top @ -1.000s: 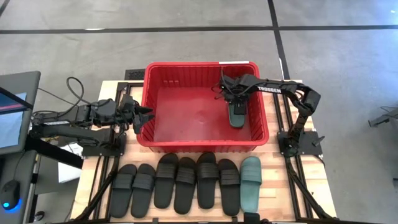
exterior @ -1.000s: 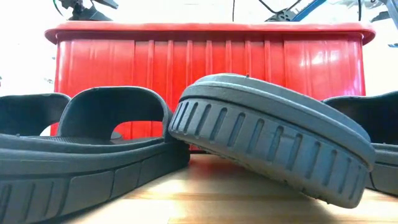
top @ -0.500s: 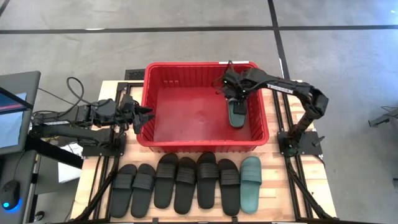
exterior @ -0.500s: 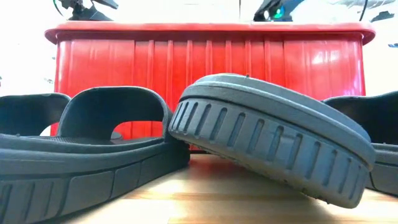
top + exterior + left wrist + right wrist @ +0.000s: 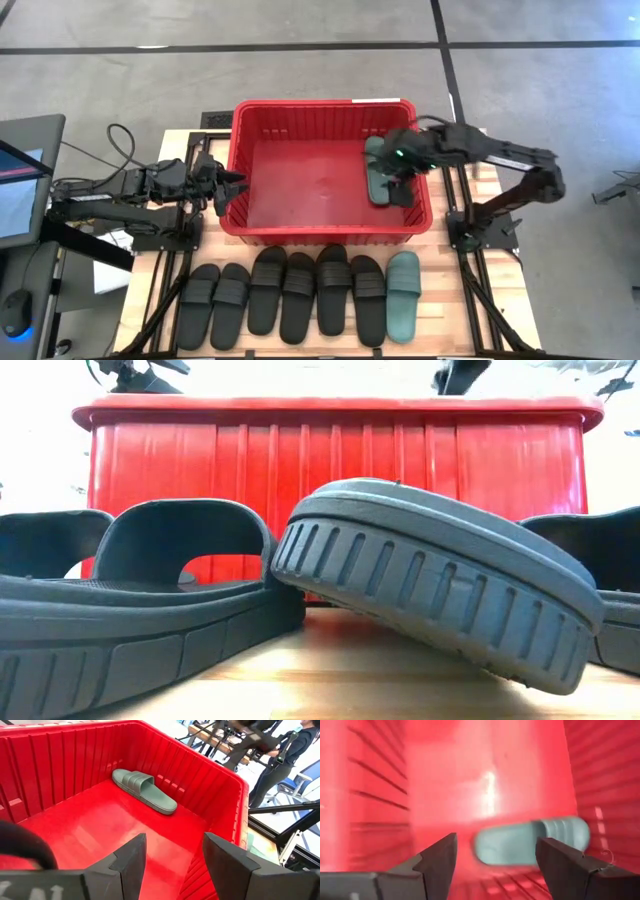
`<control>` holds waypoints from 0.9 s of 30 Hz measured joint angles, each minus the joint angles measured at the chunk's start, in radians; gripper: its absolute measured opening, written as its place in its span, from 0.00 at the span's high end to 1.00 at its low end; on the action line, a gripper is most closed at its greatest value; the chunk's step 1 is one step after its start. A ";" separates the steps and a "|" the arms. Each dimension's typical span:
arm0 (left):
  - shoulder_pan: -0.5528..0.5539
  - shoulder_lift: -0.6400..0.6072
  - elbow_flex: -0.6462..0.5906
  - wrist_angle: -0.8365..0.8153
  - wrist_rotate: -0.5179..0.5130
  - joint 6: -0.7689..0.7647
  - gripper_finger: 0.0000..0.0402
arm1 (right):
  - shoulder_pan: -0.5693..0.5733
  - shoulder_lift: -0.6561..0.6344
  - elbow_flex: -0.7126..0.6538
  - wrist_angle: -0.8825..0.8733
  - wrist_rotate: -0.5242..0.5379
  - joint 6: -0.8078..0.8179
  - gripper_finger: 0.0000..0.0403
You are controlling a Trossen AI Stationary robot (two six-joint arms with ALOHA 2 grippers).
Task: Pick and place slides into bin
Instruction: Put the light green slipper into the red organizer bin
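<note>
A: From above, what do you make of it?

B: One teal slide (image 5: 381,176) lies flat inside the red bin (image 5: 238,150), by its right wall. The right gripper (image 5: 404,172) hangs over that wall with jaws spread and nothing between them, so I judge one drop is done. Seven more slides sit in a row along the bench's front edge: six black slides (image 5: 283,294) and a second teal one (image 5: 403,284) at the right end.

A: And the left arm?

B: The left gripper (image 5: 232,188) waits at the bin's left wall, jaws apart, empty.

A: The low view?

B: Only soles up close: a tilted grey sole (image 5: 440,585) leans on its neighbour, the bin's front wall behind them.

A: The left wrist view?

B: Spread fingers (image 5: 131,861) over the rim, the teal slide against the far wall. A person stands beyond the table.

A: The right wrist view?

B: Open fingers (image 5: 437,859), the teal slide on the floor beneath.

A: Next?

B: Probably the right arm swings to the front row, likely the near teal slide, and must close across its strap or edge.
</note>
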 joint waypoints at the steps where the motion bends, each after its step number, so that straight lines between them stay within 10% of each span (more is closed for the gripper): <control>1: 0.000 0.000 0.000 0.000 0.001 0.000 0.54 | 0.036 -0.015 0.007 0.003 0.000 0.037 0.37; 15: 0.000 0.000 0.000 0.000 0.065 0.000 0.54 | 0.533 -0.053 0.018 0.072 0.074 0.616 0.37; 27: 0.000 0.000 0.000 -0.003 0.428 -0.038 0.54 | 0.830 0.066 0.018 0.097 0.175 0.984 0.37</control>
